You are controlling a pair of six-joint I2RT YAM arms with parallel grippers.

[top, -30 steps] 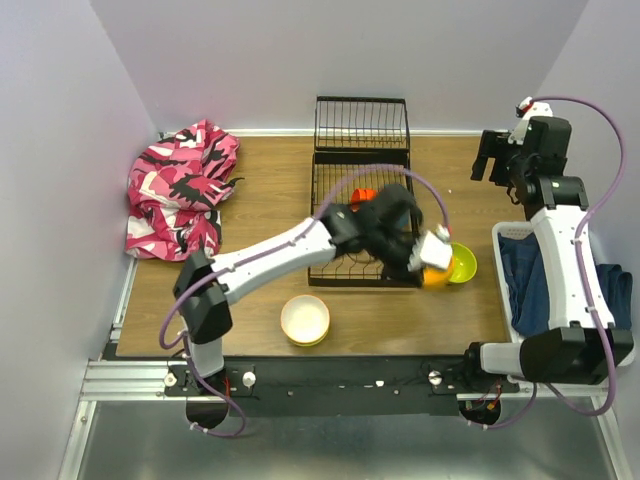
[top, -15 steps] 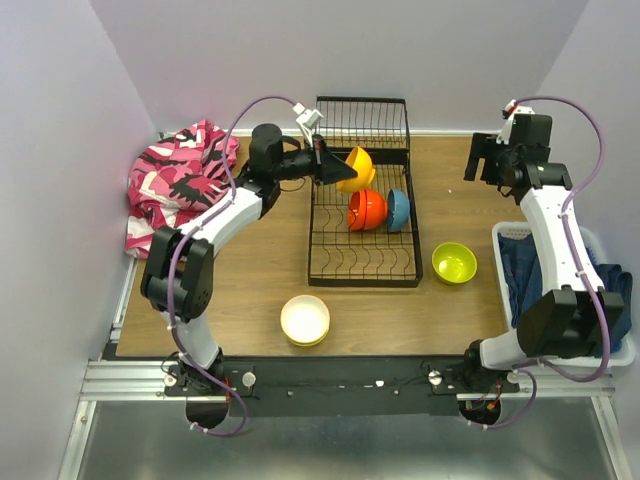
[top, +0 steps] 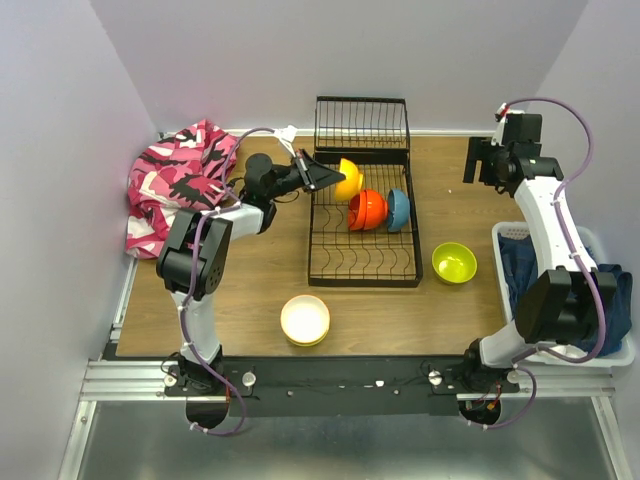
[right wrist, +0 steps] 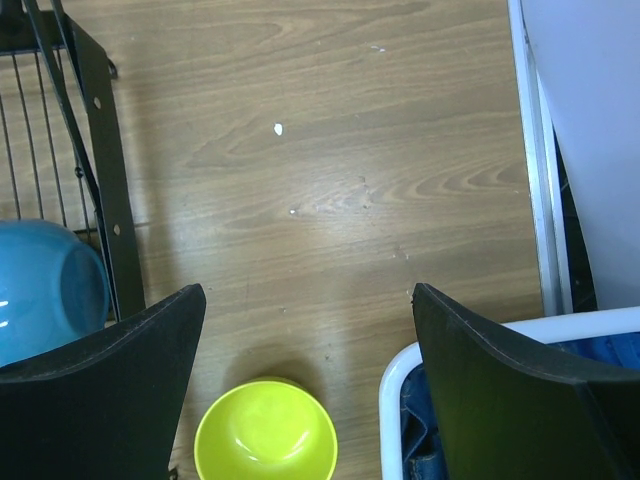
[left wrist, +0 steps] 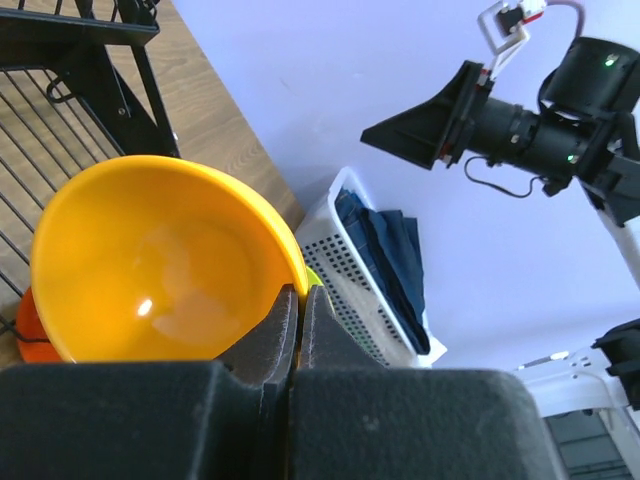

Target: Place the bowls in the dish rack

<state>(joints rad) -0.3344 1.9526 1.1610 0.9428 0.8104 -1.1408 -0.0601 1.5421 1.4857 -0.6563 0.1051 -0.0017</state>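
My left gripper [top: 328, 178] is shut on the rim of a yellow-orange bowl [top: 348, 179], holding it tilted on edge over the far left part of the black dish rack [top: 360, 262]. The left wrist view shows the bowl's [left wrist: 160, 260] inside, with the jaws pinching its rim at my left gripper [left wrist: 298, 295]. A red bowl [top: 367, 210] and a blue bowl [top: 398, 209] stand on edge in the rack. A lime green bowl [top: 454, 262] sits on the table right of the rack, and a cream-white bowl [top: 305, 319] near the front edge. My right gripper [right wrist: 308, 290] hangs open and empty above the table, beyond the lime bowl [right wrist: 265, 435].
A pink camouflage cloth [top: 180, 185] lies at the far left. The white basket [top: 500, 232] of blue cloth stands at the right edge, beside my right arm. The rack's wire flap [top: 361, 122] stands up against the back wall.
My left arm has swung the yellow-orange bowl from beside the lime bowl at the rack's near right to its far left, then lowered it slightly. The right arm shifted a little.
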